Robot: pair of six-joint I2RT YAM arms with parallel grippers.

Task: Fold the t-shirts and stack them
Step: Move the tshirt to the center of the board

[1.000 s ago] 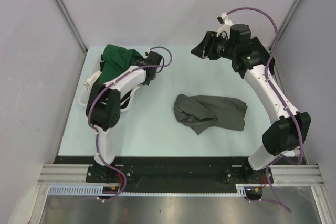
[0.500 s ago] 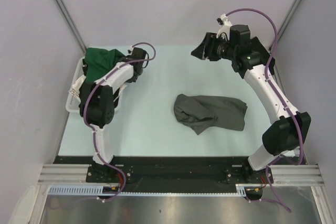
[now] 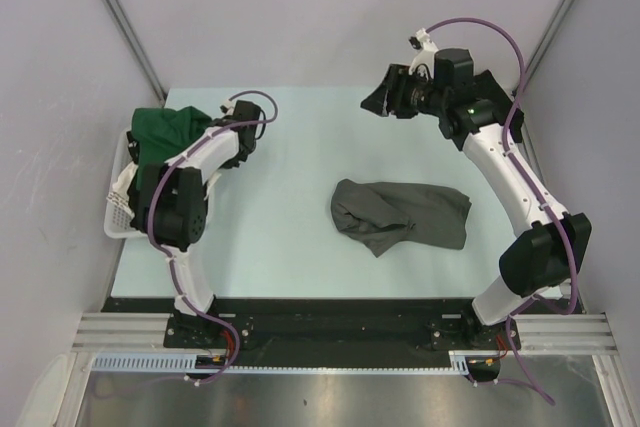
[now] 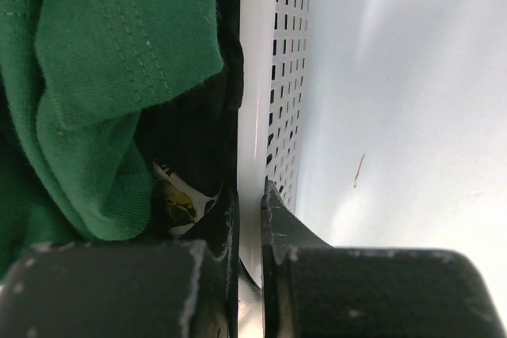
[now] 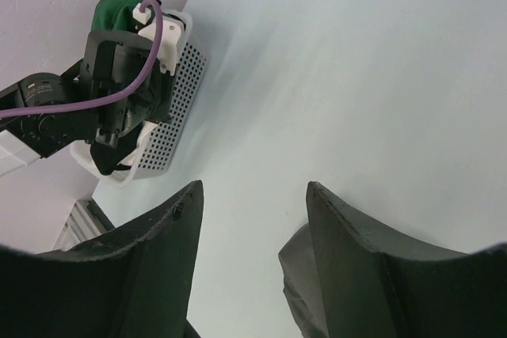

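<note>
No readable brand or writing anywhere. The only label is a small white tag (image 4: pixel 176 195) with yellowish print, seen in the left wrist view tucked under the green t-shirt (image 4: pixel 95 77), too blurred to read. The grey t-shirt (image 3: pixel 402 213) lies loose on the table (image 3: pixel 290 257), at about 4 o'clock from the table's centre. It is crumpled, with its long axis roughly 9-to-3 and the right end dipping slightly toward 4; I can't tell the collar end from the hem. Its edge also shows at the bottom of the right wrist view, cut off by the frame. The green t-shirt is bunched in the white slatted basket (image 3: pixel 118 209) at the table's 10 o'clock corner, heaped above the rim with no clear axis; the left arm (image 3: pixel 180 207) covers part of it from above. A strip of black cloth (image 4: pixel 194 136) sits between the green shirt and the basket wall; I can't tell whether it is a whole shirt. The left gripper (image 4: pixel 247 195) is clamped on the basket's perforated wall, one finger inside and one outside. The basket overhangs the table's left edge, with its left side off the surface. The right gripper (image 5: pixel 253 191) is held high over the far right of the table, at about 1 o'clock, with its fingers (image 5: pixel 170 259) spread apart, holding nothing and well clear of the grey shirt.
</note>
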